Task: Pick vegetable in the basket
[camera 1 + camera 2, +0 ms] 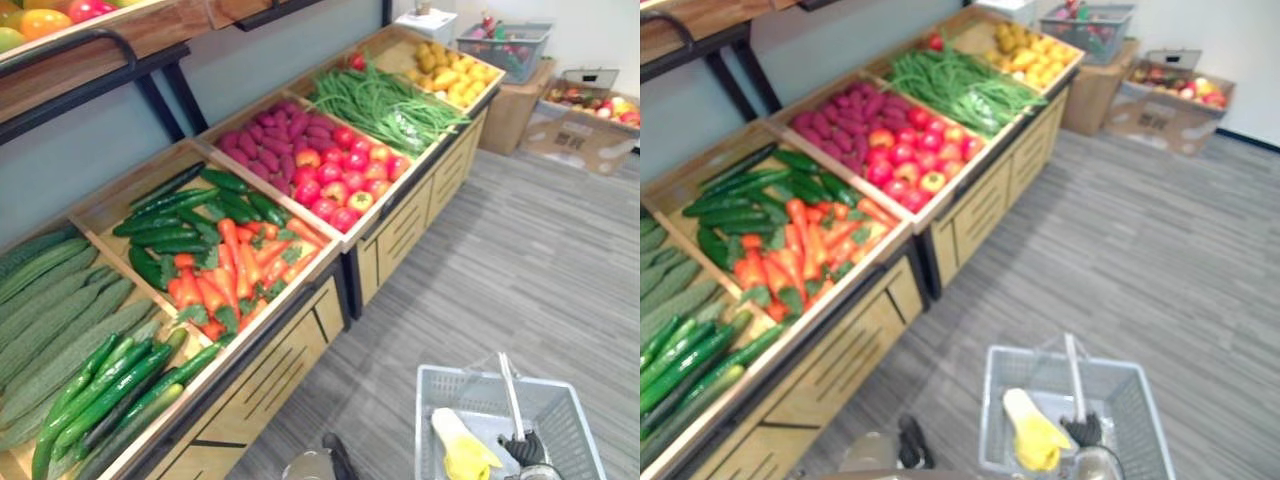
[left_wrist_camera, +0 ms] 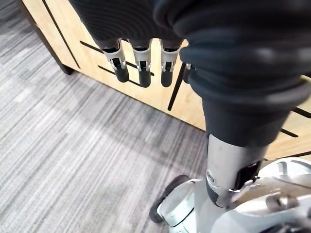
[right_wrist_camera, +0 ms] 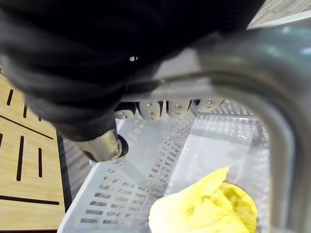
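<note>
A grey plastic basket (image 1: 441, 401) hangs low at the lower right, over the carpet. My right hand (image 1: 524, 448) is shut on its metal handle (image 1: 510, 392); in the right wrist view the fingers (image 3: 160, 108) curl over the handle bar (image 3: 274, 104). A yellow vegetable (image 1: 462, 446) lies inside the basket, also seen as the yellow vegetable (image 3: 206, 209) close below the hand. My left hand (image 2: 140, 63) hangs empty beside the wooden front of the stand, fingers straight.
A long wooden produce stand (image 1: 290, 350) runs along the left with bins of ridged gourds (image 1: 50, 310), cucumbers (image 1: 180, 215), carrots (image 1: 225, 275), purple tubers (image 1: 270, 135), red fruit (image 1: 345, 175), green beans (image 1: 385, 100). Cardboard boxes (image 1: 585, 135) stand far right.
</note>
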